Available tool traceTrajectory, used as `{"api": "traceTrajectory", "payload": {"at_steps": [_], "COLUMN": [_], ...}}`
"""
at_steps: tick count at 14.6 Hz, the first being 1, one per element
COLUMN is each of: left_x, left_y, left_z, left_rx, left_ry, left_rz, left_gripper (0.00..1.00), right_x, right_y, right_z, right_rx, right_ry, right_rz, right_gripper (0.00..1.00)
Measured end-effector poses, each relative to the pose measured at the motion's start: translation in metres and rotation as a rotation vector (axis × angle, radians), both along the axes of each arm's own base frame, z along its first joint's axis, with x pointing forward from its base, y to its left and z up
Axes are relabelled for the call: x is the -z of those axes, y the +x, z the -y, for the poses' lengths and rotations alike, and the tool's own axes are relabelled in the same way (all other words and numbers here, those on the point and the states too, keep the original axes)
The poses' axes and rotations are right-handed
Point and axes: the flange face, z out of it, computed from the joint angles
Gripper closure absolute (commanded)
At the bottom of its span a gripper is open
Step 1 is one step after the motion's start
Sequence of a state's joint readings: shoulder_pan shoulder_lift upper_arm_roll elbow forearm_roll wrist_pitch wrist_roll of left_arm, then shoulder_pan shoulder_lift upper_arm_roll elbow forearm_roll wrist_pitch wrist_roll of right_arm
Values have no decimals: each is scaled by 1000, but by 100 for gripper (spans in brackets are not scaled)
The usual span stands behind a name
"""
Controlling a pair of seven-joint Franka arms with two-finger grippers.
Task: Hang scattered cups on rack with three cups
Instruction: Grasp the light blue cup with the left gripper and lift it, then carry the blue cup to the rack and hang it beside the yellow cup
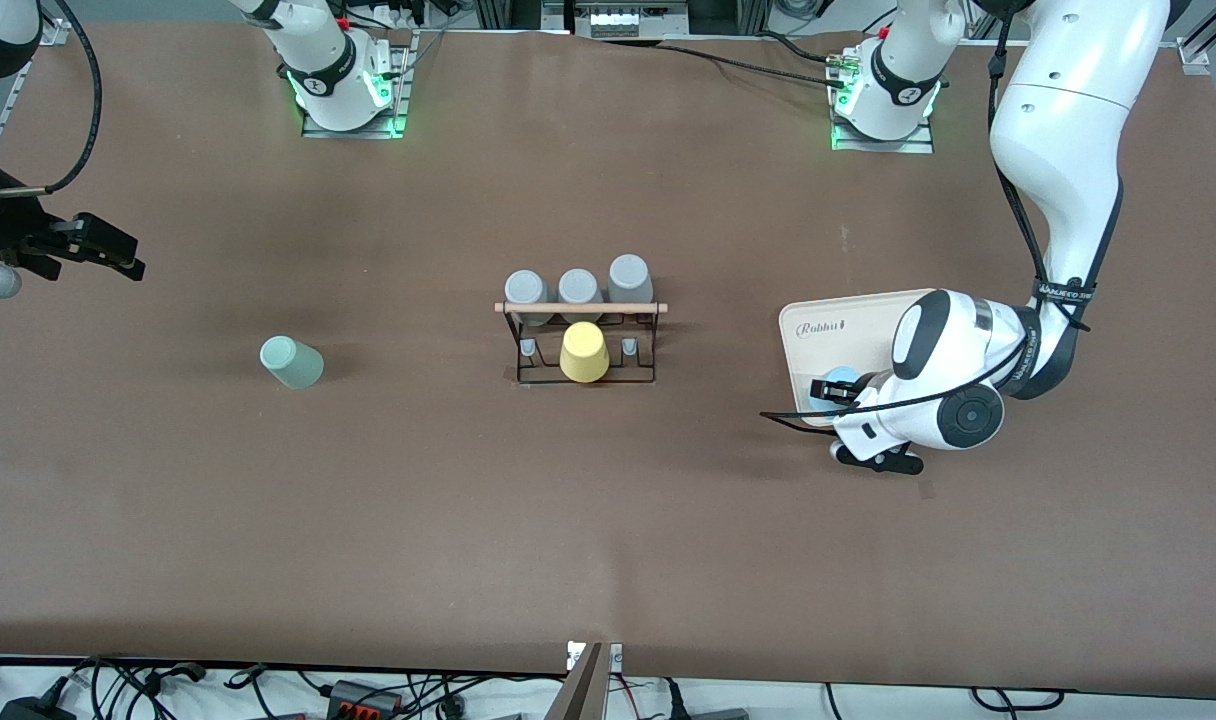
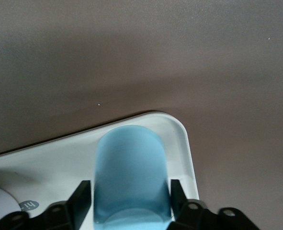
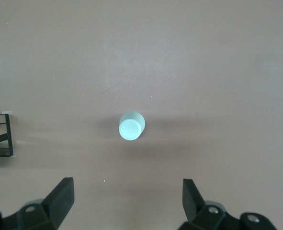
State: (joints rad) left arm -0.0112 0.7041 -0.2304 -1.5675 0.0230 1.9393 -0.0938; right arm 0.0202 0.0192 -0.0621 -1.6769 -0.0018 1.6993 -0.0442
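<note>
Right gripper (image 1: 118, 262): waiting over bare tabletop at the right arm's end, jaws wide, empty.
Mint cup (image 1: 291, 362): standing, between that end and the rack.
Rack (image 1: 581, 340): mid-tabletop; yellow cup (image 1: 584, 352) and three grey cups (image 1: 579, 286) on it.
Left gripper (image 1: 840, 390): jaws closing on the blue cup (image 2: 131, 179) at the tray (image 1: 838, 325) corner.
Step, you'd judge: grasp under way; next, lift and carry to a free peg.
Hidden: cup's rim, cut off.

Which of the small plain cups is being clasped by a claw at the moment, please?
The light blue tapered cup on the cream rectangular tray: the left claw is closing on it; the others stand free.
</note>
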Motion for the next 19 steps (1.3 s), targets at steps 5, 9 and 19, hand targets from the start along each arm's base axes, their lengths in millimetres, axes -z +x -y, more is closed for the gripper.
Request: {"api": "traceTrajectory", "payload": {"at_steps": [5,9,19], "left_x": [-1,-4,-130], "left_y": [0,2,14], "left_z": [0,0,111], "left_rx": [-1,2,36], "left_ry": [0,-3,-113], "left_rz": [2,8,127], "left_gripper": [65,73,91], "right_x": [0,0,5], "right_y": [0,0,4], "right_z": [1,1,1], "right_rx": [1,1,1], "right_ry": [0,0,-1], "right_rz": [0,0,0], "right_gripper": [0,0,0]}}
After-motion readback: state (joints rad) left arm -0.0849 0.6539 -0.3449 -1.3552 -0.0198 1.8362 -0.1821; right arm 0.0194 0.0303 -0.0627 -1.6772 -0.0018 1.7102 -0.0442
